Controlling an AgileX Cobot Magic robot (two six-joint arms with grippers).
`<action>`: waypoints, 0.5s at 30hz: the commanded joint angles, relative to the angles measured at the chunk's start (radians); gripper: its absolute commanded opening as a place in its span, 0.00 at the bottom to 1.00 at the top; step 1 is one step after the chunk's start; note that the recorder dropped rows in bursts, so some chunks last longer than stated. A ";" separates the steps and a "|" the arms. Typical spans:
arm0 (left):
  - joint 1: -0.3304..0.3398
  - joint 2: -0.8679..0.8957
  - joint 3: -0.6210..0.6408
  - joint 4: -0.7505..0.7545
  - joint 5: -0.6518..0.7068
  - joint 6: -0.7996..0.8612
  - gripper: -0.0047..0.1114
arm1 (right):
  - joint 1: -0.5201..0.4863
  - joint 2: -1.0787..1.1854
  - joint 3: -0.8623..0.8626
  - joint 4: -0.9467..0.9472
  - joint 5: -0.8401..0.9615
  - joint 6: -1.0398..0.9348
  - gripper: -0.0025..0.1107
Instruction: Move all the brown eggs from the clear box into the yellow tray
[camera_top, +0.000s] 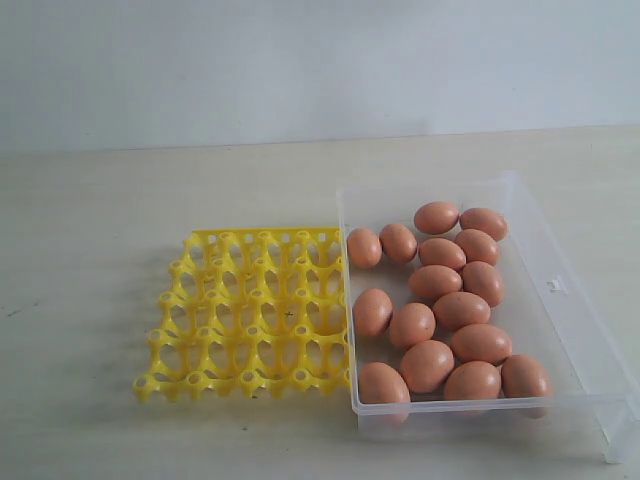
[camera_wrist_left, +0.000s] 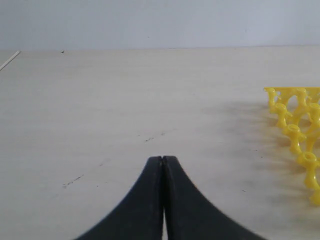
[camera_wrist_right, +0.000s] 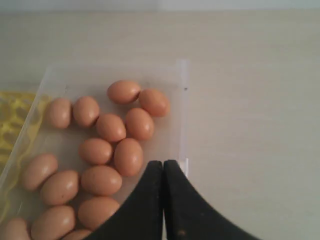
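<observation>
On the pale counter (camera_top: 90, 300) a yellow tray (camera_top: 250, 312) lies at lower centre-left, its right edge meeting the clear box (camera_top: 585, 330) that fills the lower right. Sixteen brown eggs (camera_top: 435, 283) lie loose inside the box, crowded together, several touching. A small clasp (camera_top: 557, 286) sits on the box's right rim.

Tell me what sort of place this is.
Probably a lab test bench, not a kitchen: a plain pale table, a blank wall, and just a tray and box of eggs.

Cut by frame edge: yellow tray (camera_wrist_left: 295, 137), some brown eggs (camera_wrist_right: 14, 231).
</observation>
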 joint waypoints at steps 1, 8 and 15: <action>-0.005 -0.006 -0.004 -0.006 -0.014 -0.005 0.04 | 0.124 0.224 -0.203 -0.009 0.171 -0.176 0.02; -0.005 -0.006 -0.004 -0.006 -0.014 -0.005 0.04 | 0.257 0.555 -0.458 -0.013 0.460 -0.363 0.03; -0.005 -0.006 -0.004 -0.006 -0.014 -0.005 0.04 | 0.314 0.796 -0.603 -0.022 0.576 -0.404 0.25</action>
